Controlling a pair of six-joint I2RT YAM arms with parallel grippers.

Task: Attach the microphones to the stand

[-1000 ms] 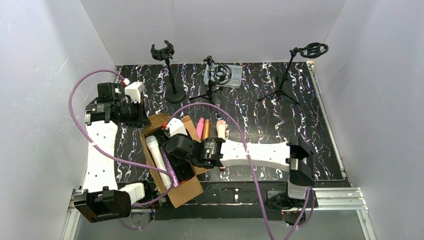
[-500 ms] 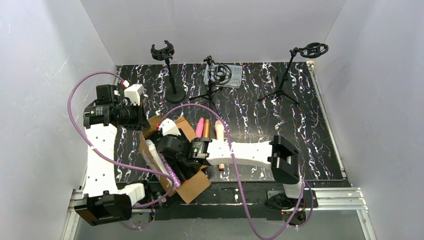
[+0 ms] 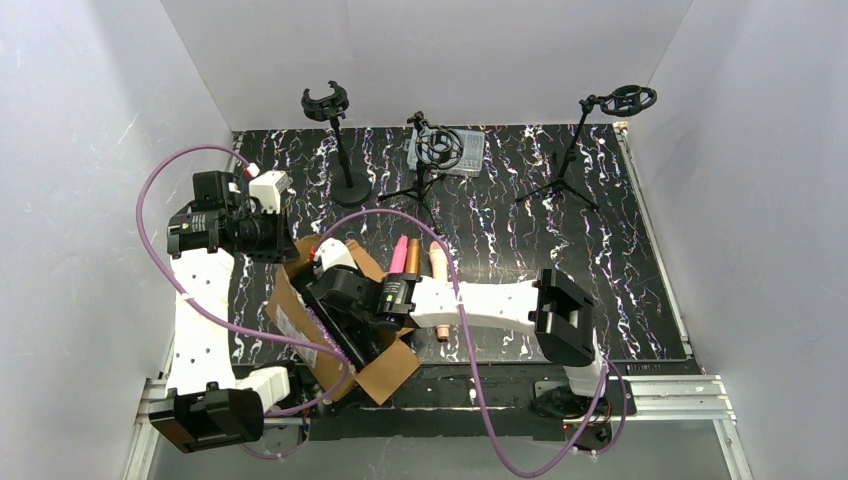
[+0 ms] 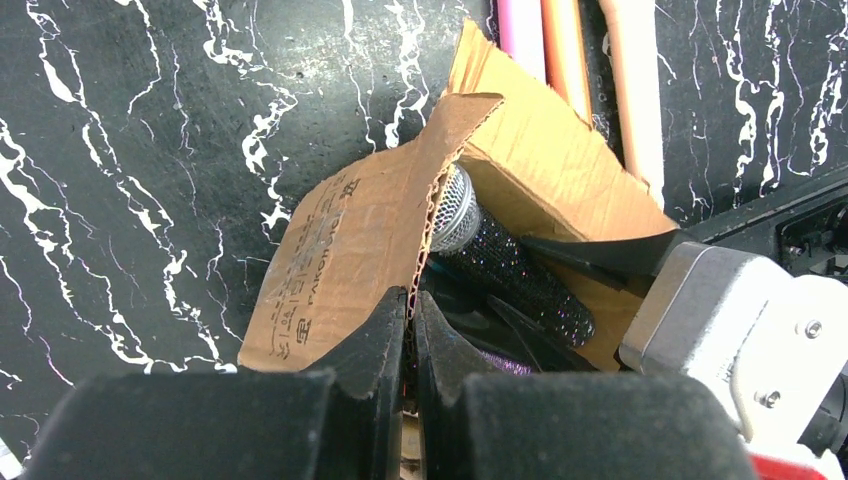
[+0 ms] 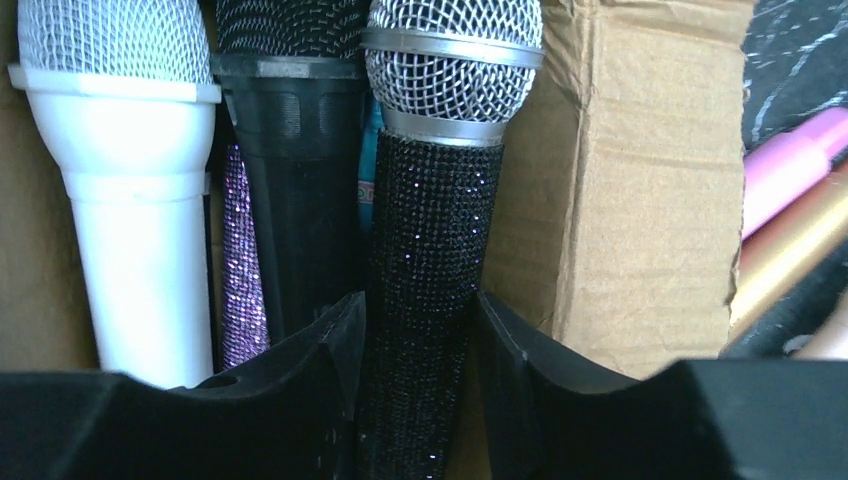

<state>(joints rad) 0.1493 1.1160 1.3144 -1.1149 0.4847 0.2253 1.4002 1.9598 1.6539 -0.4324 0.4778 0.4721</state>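
White microphone [image 5: 130,200], black glitter microphone [image 5: 425,260], brown box [image 5: 640,200], white-veined black table [image 4: 130,150]

Four microphones lie side by side in the cardboard box [image 5: 640,200]:
- white microphone [image 5: 130,200]
- black microphone [image 5: 290,150]
- purple glitter microphone [image 5: 238,270], mostly hidden
- black glitter microphone [image 5: 430,250] with a silver grille

The pink microphone [image 3: 400,255], gold microphone [image 3: 413,258] and peach microphone [image 3: 439,275] lie parallel just beside the box.

The left stand [image 3: 330,105], middle stand [image 3: 437,145] and right stand [image 3: 620,100] are upright at the far edge.

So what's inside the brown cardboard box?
Microphones: a white one, a black one, a sparkly black one with a silver head, and a sliver of purple glitter. Their bottom ends are hidden behind the right gripper, so the floor of the box can't be seen.
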